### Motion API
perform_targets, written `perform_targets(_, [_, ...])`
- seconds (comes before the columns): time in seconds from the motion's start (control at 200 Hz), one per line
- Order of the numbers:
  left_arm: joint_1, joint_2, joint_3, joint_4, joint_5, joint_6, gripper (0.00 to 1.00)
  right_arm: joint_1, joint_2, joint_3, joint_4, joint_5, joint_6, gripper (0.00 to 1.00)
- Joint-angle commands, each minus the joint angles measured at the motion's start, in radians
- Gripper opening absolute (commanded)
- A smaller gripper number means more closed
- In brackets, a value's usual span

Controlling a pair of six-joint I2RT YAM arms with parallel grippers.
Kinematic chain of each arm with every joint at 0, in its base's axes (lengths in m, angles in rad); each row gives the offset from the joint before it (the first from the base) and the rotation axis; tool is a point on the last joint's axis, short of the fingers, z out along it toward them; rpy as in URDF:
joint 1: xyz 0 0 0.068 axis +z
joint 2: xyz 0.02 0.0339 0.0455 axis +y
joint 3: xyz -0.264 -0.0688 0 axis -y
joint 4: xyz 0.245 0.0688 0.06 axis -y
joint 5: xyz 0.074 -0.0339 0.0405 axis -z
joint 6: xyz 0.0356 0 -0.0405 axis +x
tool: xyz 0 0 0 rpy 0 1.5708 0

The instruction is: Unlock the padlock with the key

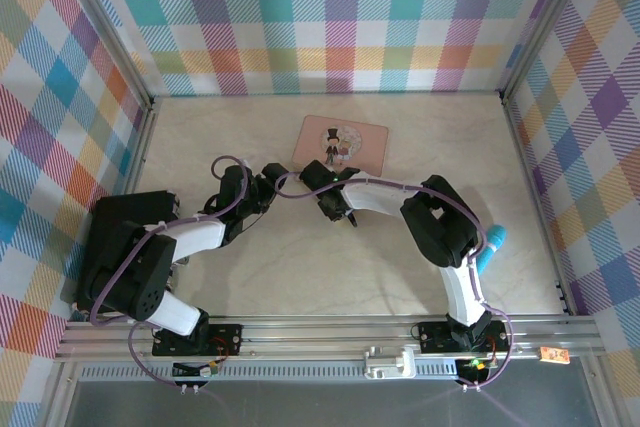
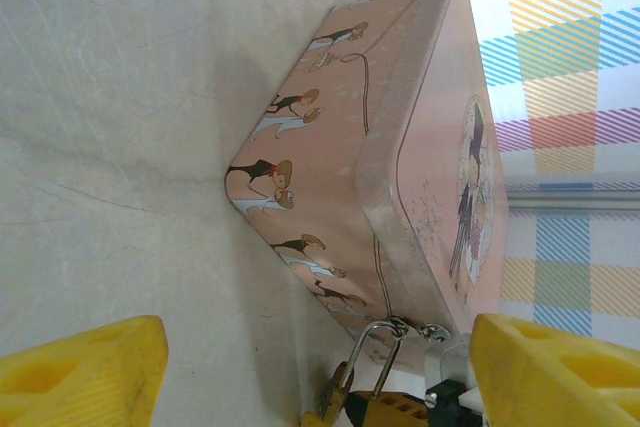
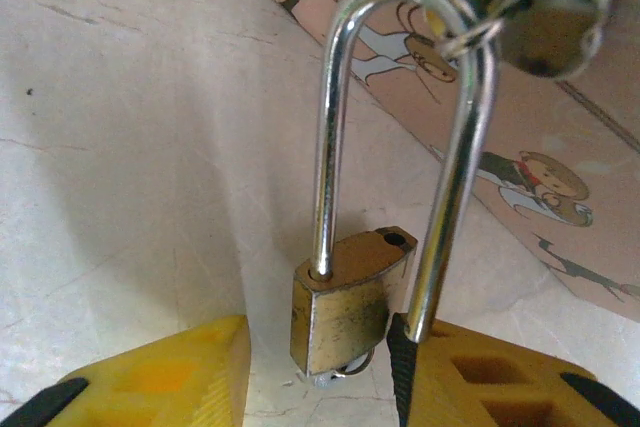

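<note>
Padlock point(image 3: 345, 312) is being hung by its shackle point(image 3: 335, 127) from the clasp point(image 2: 410, 329) of the tin point(image 2: 330, 147), low between the yellow fingers point(image 3: 160, 387) of the right gripper point(image 3: 325, 387). Those jaws are being held partly open, with a gap on one side, so nothing is being squeezed. One shackle leg is sitting out of its hole. A silver bit under it is likely the key point(image 3: 338, 375). The left gripper point(image 2: 320, 377) is being held wide open and empty. It looks hard, smooth and swingy, so its flat sides are best pinched.
</note>
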Motion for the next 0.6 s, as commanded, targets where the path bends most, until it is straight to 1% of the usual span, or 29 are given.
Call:
perform_targets(0.0, [0.006, -0.043, -0.023, -0.010, 0.023, 0.027, 0.79, 0.006, 0.014, 0.004, -0.002, 0.021, -0.006, 0.40])
perform_targets(0.19, [0.006, -0.090, -0.068, 0.002, 0.044, 0.055, 0.78, 0.006, 0.027, -0.008, 0.034, 0.043, -0.033, 0.36])
perform_targets(0.285, [0.006, -0.108, -0.081, 0.004, 0.052, 0.077, 0.78, 0.007, 0.034, -0.006, 0.046, 0.037, -0.058, 0.27])
perform_targets(0.36, [0.006, -0.112, -0.080, 0.009, 0.066, 0.095, 0.78, 0.006, 0.024, -0.010, 0.056, 0.024, -0.082, 0.18])
perform_targets(0.455, [0.006, -0.099, -0.080, 0.044, 0.093, 0.108, 0.77, 0.002, -0.017, -0.030, 0.082, -0.035, -0.123, 0.08])
perform_targets(0.565, [0.006, -0.059, -0.090, 0.148, 0.137, 0.101, 0.75, -0.024, -0.075, -0.059, 0.113, -0.159, -0.176, 0.00])
perform_targets(0.595, [0.004, -0.046, -0.094, 0.182, 0.151, 0.097, 0.74, -0.033, -0.088, -0.070, 0.124, -0.199, -0.199, 0.00])
